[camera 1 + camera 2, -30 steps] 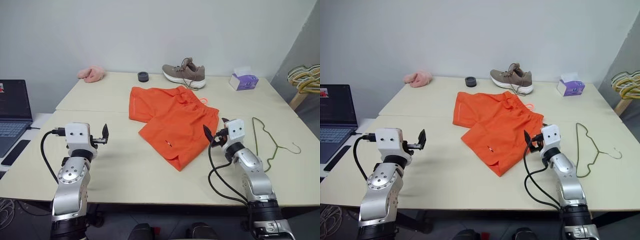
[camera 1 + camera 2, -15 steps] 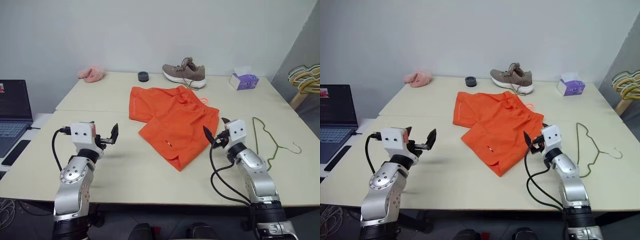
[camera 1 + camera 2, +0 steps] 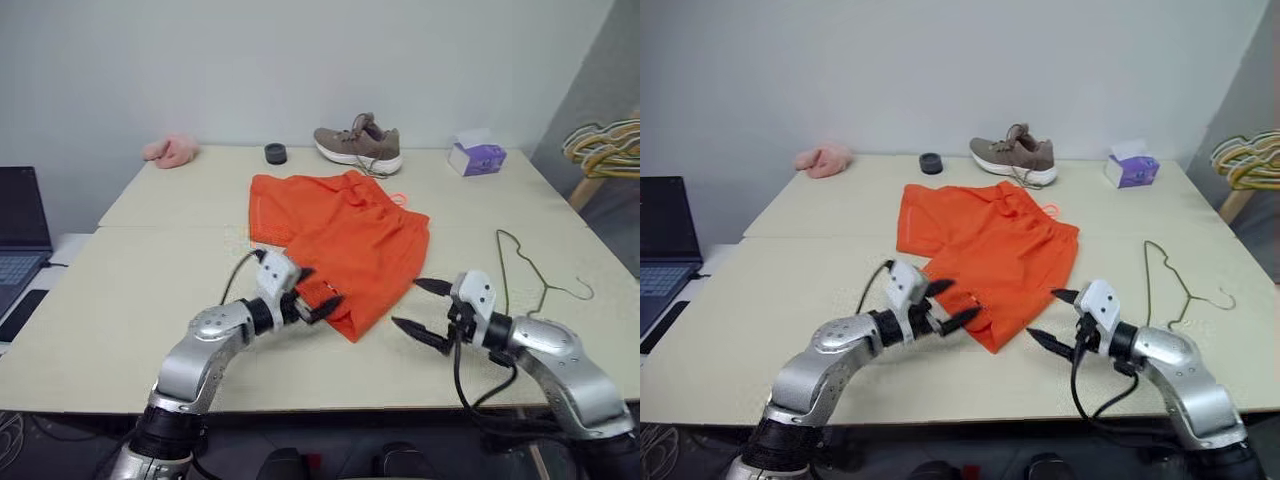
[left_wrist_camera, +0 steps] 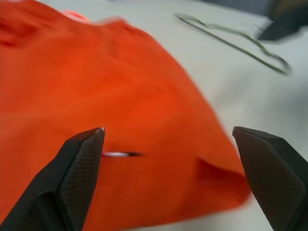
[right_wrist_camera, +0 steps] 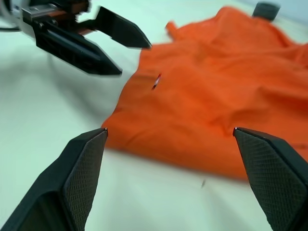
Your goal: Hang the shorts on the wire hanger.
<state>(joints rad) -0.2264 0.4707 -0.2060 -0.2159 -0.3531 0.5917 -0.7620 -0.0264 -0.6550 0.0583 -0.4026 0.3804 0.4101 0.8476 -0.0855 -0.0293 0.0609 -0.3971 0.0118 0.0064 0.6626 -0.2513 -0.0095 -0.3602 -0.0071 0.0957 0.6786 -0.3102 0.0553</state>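
Pale, smooth, matte table (image 3: 120, 290) w/ seam across the middle. Lay flat near centre: the shorts (image 3: 345, 230), bright orange thin fabric, lightly wrinkled, gathered waistband toward far side. Lay to the right of shorts, well apart: the wire hanger (image 3: 528, 275), thin olive wire, triangular w/ hook. Left gripper (image 3: 316, 293) spread wide, empty, black tapered fingers over near hem of shorts; contact w/ fabric couldn't be told. Right gripper (image 3: 422, 308) also spread wide, empty, just beside shorts' near corner, above bare table.
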